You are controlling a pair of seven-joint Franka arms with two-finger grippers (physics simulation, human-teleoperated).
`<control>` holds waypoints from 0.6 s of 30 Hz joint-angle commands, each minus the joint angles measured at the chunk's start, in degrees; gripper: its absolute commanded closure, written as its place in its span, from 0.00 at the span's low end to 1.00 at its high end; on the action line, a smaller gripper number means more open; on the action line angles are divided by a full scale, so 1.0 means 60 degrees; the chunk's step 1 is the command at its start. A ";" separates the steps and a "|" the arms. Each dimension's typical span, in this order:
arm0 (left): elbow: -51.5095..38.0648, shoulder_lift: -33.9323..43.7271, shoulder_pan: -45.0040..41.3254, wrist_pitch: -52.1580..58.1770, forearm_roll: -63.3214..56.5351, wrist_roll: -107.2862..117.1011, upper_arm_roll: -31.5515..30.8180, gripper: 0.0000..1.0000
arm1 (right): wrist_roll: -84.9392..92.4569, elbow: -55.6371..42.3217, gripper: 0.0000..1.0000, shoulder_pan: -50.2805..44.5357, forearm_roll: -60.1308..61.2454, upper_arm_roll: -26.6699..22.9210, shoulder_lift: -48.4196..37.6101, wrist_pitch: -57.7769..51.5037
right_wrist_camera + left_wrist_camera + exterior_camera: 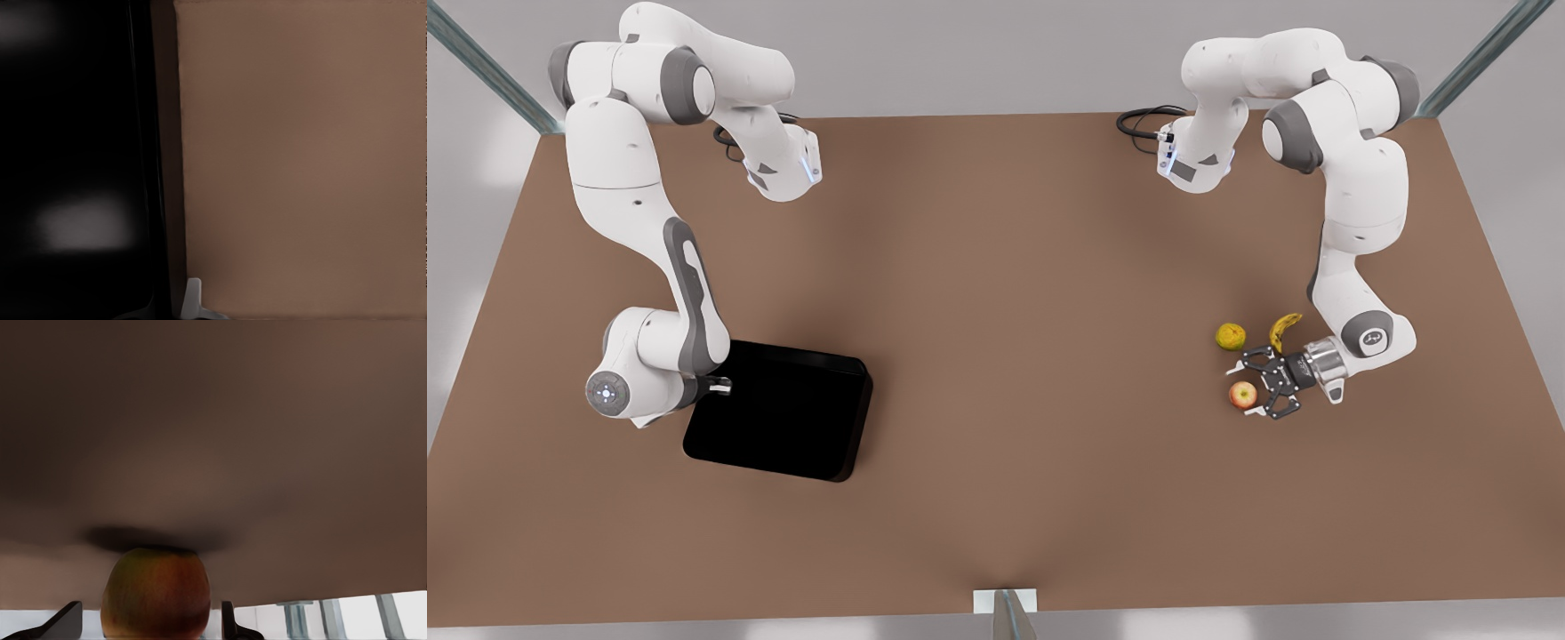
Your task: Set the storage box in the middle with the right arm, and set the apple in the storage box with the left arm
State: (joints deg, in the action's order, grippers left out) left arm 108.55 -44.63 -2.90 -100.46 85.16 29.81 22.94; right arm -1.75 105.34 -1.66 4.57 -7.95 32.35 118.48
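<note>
One storage box [783, 418] is lying flat, long axis slanting across the worktop [996, 373]; the right gripper [716, 386] is at its edge, finger state unclear. The left gripper [1252, 388] is spreading wide around one apple [1242, 394].

I see a brown table [996, 293]. On it a black storage box [783, 413] lies left, and an apple [1242, 394], a yellow-green fruit [1231, 336] and a banana [1283, 329] lie right.

Two arms over a brown table [996, 356]

The right gripper [716, 385] sits at the storage box [791, 418] rim on the front view's left; the left gripper [1249, 389], fingers spread, flanks the apple [1242, 394]; banana [1284, 330] and yellow-green fruit [1230, 336] lie nearby.
</note>
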 commanded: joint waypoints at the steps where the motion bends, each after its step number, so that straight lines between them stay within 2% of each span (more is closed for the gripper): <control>1: 0.0000 -0.0002 -0.0014 0.0000 0.0251 0.0012 0.0000 0.00 | 0.0013 -0.0022 0.78 -0.0016 0.0000 0.0007 -0.0015 -0.0001; 3: 0.0000 -0.0046 0.0000 -0.0015 0.0368 0.0012 0.0000 0.01 | -0.0031 -0.0066 0.79 -0.0134 0.0000 0.0021 -0.0030 -0.0016; 5: 0.0000 -0.0046 0.0000 -0.0015 0.0397 0.0085 0.0014 0.22 | -0.0075 -0.0125 0.79 -0.0148 0.0015 0.0094 -0.0059 -0.0089; 10: -0.0015 -0.0193 0.0029 -0.0278 0.0851 0.0085 -0.0029 0.26 | -0.0177 -0.1325 0.79 -0.1070 0.0059 0.0285 -0.0220 -0.0690; 12: -0.0015 -0.0193 0.0029 -0.0279 0.0880 0.0129 -0.0029 0.33 | -0.0177 -0.1765 0.79 -0.1437 0.0659 0.0519 -0.0250 -0.0661; 15: -0.0015 -0.0207 0.0029 -0.0278 0.0968 0.0144 -0.0044 0.33 | -0.0119 -0.2351 0.79 -0.2345 0.0718 0.0563 -0.0016 -0.0616; 16: -0.0015 -0.0222 0.0029 -0.0278 0.1027 0.0144 -0.0088 0.39 | -0.0118 -0.2425 0.79 -0.2696 0.0732 0.0563 0.0072 -0.0573; 18: -0.0015 -0.0251 0.0029 -0.0293 0.1027 0.0144 -0.0088 0.45 | -0.0089 -0.2688 0.79 -0.3136 0.0732 0.0680 0.0219 -0.0631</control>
State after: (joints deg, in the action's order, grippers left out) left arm 108.46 -46.19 -2.73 -102.40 90.79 30.63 22.33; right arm -2.15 88.58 -20.75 9.11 -2.99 34.16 114.80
